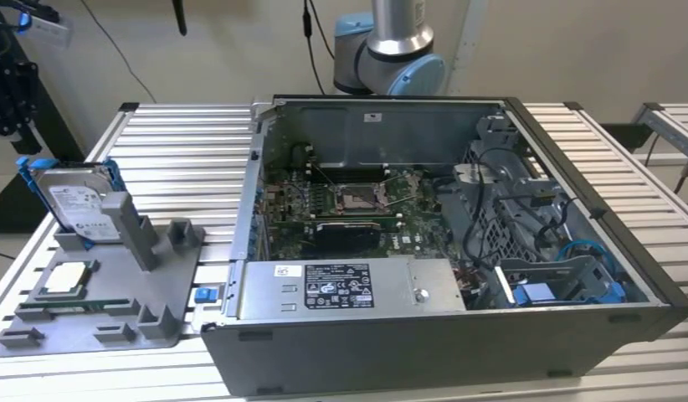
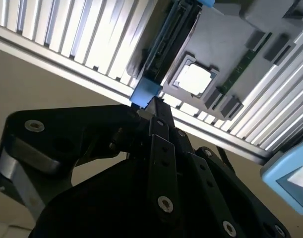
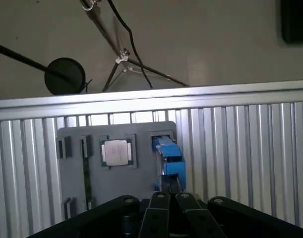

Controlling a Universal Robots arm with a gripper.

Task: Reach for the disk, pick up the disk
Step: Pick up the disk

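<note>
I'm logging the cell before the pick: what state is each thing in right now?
disk: standing on edge in a slot of the grey holder, not gripped.
CPU chip: lying flat in a recess of the holder.
computer case: lying on its side, side panel off, inside exposed.
gripper: above the disk's blue edge, apart from it.

Disk (image 1: 72,201) lower edge hidden inside grey holder (image 1: 99,311) slot. Arm (image 1: 397,33) cut off at the exterior view's top edge.
</note>
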